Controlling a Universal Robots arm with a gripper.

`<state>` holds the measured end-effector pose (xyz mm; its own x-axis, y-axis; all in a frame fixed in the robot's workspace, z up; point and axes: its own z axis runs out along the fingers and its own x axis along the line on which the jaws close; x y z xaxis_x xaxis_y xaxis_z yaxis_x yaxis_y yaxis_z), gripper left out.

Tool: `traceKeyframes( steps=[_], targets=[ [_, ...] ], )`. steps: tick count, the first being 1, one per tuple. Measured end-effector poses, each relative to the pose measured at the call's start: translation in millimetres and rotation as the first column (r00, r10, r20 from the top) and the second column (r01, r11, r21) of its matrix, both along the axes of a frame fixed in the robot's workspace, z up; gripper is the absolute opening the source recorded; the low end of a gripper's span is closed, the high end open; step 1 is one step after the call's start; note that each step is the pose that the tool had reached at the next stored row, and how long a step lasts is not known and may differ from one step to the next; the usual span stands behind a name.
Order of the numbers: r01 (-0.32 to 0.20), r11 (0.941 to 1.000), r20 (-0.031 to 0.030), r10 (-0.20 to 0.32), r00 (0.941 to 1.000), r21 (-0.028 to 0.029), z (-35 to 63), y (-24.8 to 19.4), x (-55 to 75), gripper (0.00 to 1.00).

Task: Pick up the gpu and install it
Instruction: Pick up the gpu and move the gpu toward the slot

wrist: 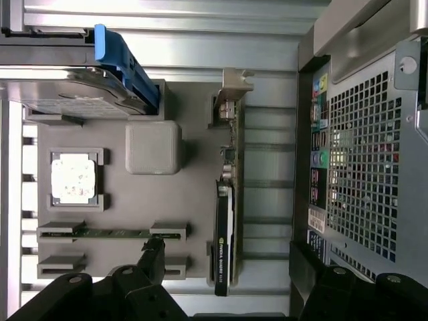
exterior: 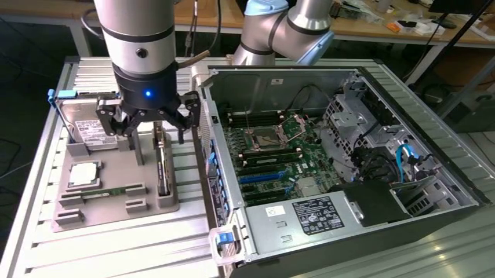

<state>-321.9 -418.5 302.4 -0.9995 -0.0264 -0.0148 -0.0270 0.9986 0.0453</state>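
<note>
Black gpu (exterior: 161, 171) stands on its long edge in a slot of the grey holder tray (exterior: 116, 217), directly under the pincer (exterior: 153, 134) and running lengthwise between its two fingers (wrist: 155, 249). Its metal bracket (wrist: 231, 87) is at the end nearer the hard drive. Card not gripped, and no contact that I can see

Pincer jaws spread wide with nothing in them, hanging above the card with one finger on each side

Outward from the finger on the exterior view's left, all on the tray:
- plain grey block (wrist: 152, 147), closest
- green memory stick (wrist: 110, 233) lying in its slot
- cpu (wrist: 73, 177) flat in a square pocket
- silver hard drive (exterior: 87, 124) with white label, standing in a blue caddy (wrist: 124, 63) at the tray's far end

Outward from the other finger:
- open pc case (exterior: 433, 174) just beside the tray, side panel off, its perforated rear grille (wrist: 374, 167) facing the card
- inside it, the green motherboard (exterior: 270, 156) with blue slots (exterior: 259, 176)
- power supply (exterior: 309, 217) at the near end of the case
- blue latch (exterior: 224, 238) on the case's near corner

Tray and case both sit on a ribbed aluminium table (exterior: 101, 255)
</note>
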Motion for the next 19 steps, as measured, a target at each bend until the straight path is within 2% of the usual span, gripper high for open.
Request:
traceKeyframes(
  steps=[10, 19],
  targets=[
    [0.0, 1.0, 0.0001, 0.0, 1.0, 0.0002, -18.7, -2.1, 1.2, 0.84],
    [0.0, 1.0, 0.0, 0.0, 1.0, 0.001, -37.8, -1.5, 2.8, 0.84]
  ],
)
